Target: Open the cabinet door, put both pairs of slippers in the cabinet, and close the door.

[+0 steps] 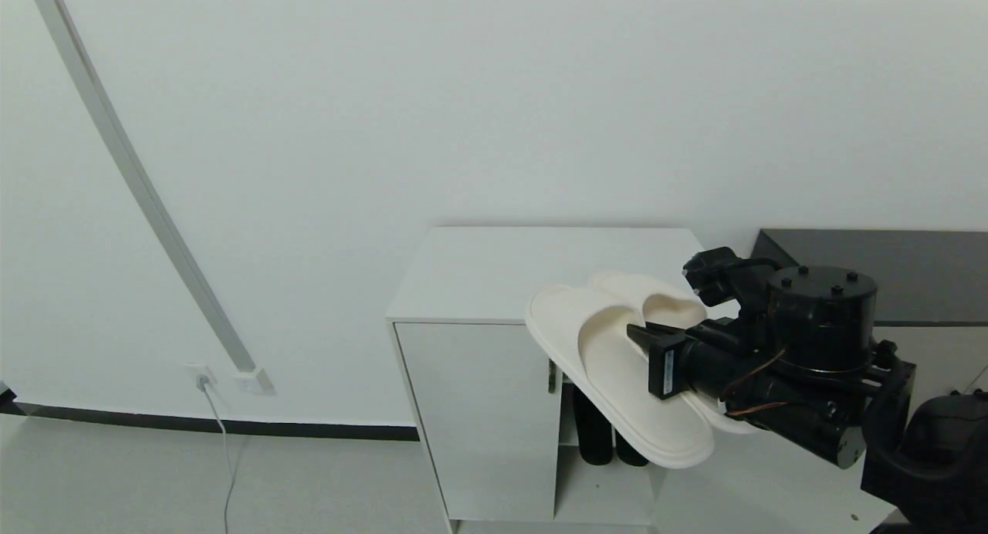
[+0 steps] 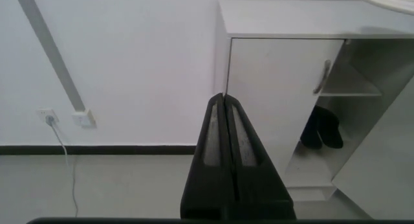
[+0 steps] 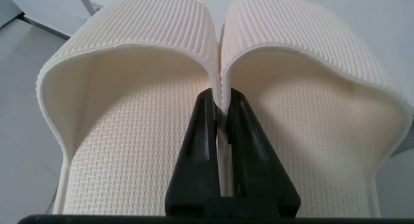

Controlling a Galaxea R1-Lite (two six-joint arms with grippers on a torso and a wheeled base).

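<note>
A white wall socket (image 1: 202,377) with a cable sits left of the white cabinet (image 1: 540,272). Its left door (image 1: 478,410) is shut and its right side open, with black slippers (image 1: 593,434) in the lower compartment. The right end effector (image 3: 223,98) pinches the inner edges of a ribbed cream slipper pair (image 1: 610,364), held tilted before the cabinet's top edge. The left end effector (image 2: 224,98) is closed and empty.

You had the white box-shaped cabinet (image 1: 478,410) standing on the pale grey floor (image 1: 116,480), back against the wall. Its left door was shut and its right side stood open. Inside, a white inner shelf (image 2: 349,88) crossed the open side, and a pair of black slippers (image 1: 594,437) sat below it on the bottom board. A thin white cable (image 1: 228,480) trailed onto the floor.
</note>
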